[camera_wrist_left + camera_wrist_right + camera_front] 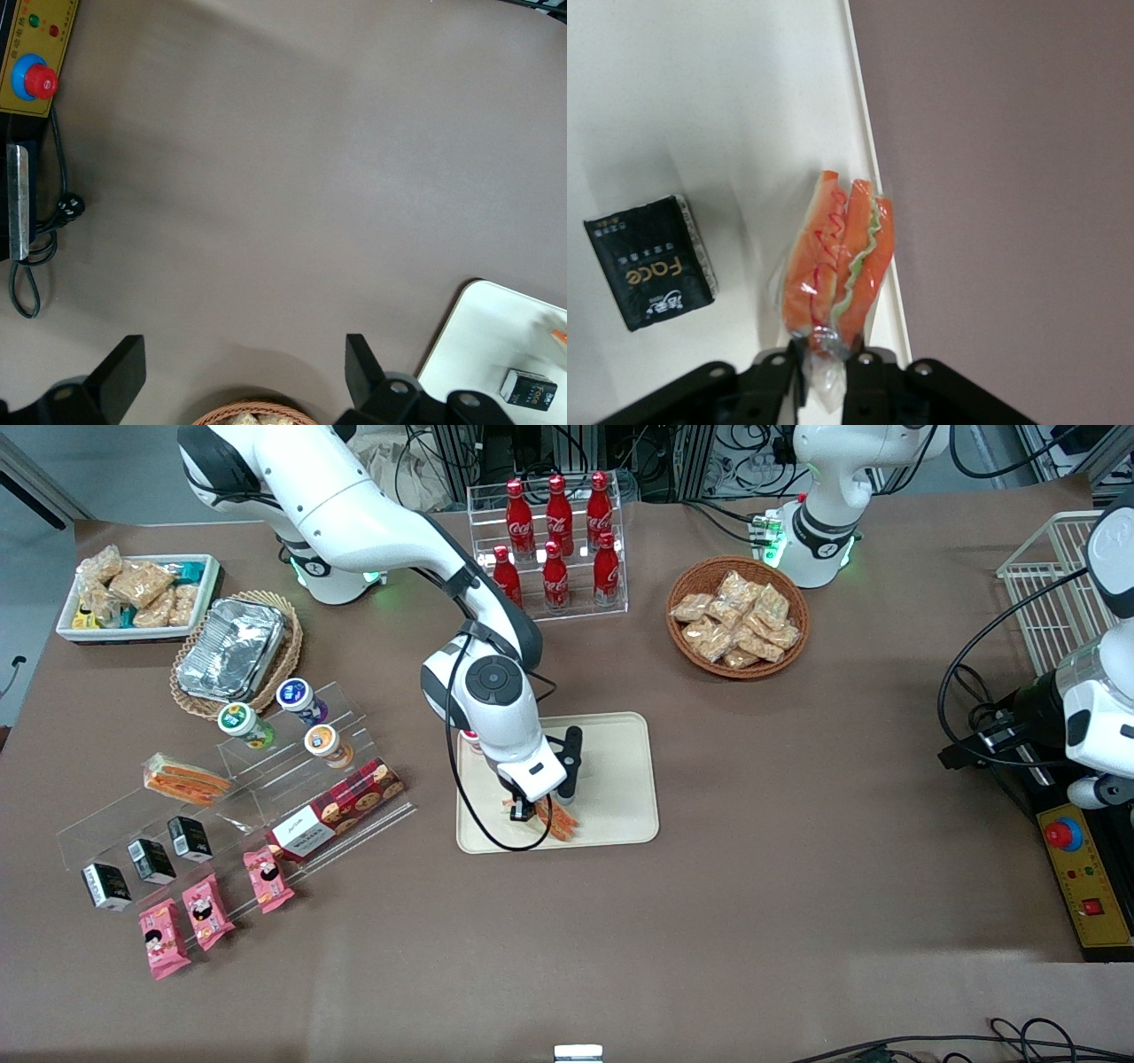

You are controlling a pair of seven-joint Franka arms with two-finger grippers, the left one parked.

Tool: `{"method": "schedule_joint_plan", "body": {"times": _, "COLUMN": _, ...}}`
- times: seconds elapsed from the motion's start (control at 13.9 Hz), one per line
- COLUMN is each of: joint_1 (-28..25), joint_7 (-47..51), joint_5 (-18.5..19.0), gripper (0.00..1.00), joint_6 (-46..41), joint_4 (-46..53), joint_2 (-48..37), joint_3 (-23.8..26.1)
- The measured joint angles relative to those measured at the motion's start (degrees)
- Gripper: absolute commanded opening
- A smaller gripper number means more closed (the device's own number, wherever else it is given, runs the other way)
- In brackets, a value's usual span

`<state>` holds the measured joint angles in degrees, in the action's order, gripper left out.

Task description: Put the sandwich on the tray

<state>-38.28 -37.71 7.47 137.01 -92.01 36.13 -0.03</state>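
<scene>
One sandwich (837, 266) held over the tray (620, 815).

End effector (537, 812) was above the tray's edge nearest the front camera, fingers opening but still on the twisted tail of the sandwich's clear wrap, so the food hung by its film with the orange cut end showing in the wrist view; whether it touched the tray could not be told. Gripping the wrap probably spared the bread from crushing. Release looked like the remaining step. A black packet (651, 261) beside it on the tray read "Face". Red bottles (558, 540) in the clear rack carried Coca-Cola script.
</scene>
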Motion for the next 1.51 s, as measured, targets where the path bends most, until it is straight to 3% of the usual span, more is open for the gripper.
{"method": "schedule_joint_plan", "body": {"times": 0.07, "joint_1": 0.02, "joint_7": -0.19, "joint_5": 0.0, "gripper": 0.7, "joint_6": 0.02, "joint_4": 0.06, "joint_2": -0.06, "joint_3": -0.07}}
{"method": "schedule_joint_plan", "body": {"times": 0.22, "joint_1": 0.15, "joint_7": -0.33, "joint_5": 0.0, "gripper": 0.72, "joint_6": 0.03, "joint_4": 0.21, "joint_2": -0.09, "joint_3": -0.25}}
{"method": "schedule_joint_plan", "body": {"times": 0.29, "joint_1": 0.26, "joint_7": -0.32, "joint_5": 0.0, "gripper": 0.94, "joint_6": 0.04, "joint_4": 0.27, "joint_2": -0.11, "joint_3": -0.29}}
{"method": "schedule_joint_plan", "body": {"times": 0.36, "joint_1": 0.36, "joint_7": -0.32, "joint_5": 0.0, "gripper": 0.99, "joint_6": 0.08, "joint_4": 0.37, "joint_2": -0.22, "joint_3": -0.32}}
{"method": "schedule_joint_plan", "body": {"times": 0.58, "joint_1": 0.9, "joint_7": -0.16, "joint_5": -0.17, "gripper": 0.99, "joint_6": 0.15, "joint_4": 0.71, "joint_2": -1.62, "joint_3": -0.83}}
{"method": "schedule_joint_plan", "body": {"times": 0.79, "joint_1": 3.74, "joint_7": -0.14, "joint_5": -4.15, "gripper": 0.99, "joint_6": 0.03, "joint_4": 0.96, "joint_2": -5.33, "joint_3": -0.98}}
{"method": "schedule_joint_plan", "body": {"times": 1.15, "joint_1": 9.83, "joint_7": -0.09, "joint_5": -6.86, "gripper": 0.99, "joint_6": -7.75, "joint_4": 1.15, "joint_2": -12.04, "joint_3": -1.39}}
{"method": "schedule_joint_plan", "body": {"times": 1.51, "joint_1": 15.24, "joint_7": 1.3, "joint_5": -14.61, "gripper": 0.99, "joint_6": -17.15, "joint_4": 1.84, "joint_2": -17.2, "joint_3": -5.13}}
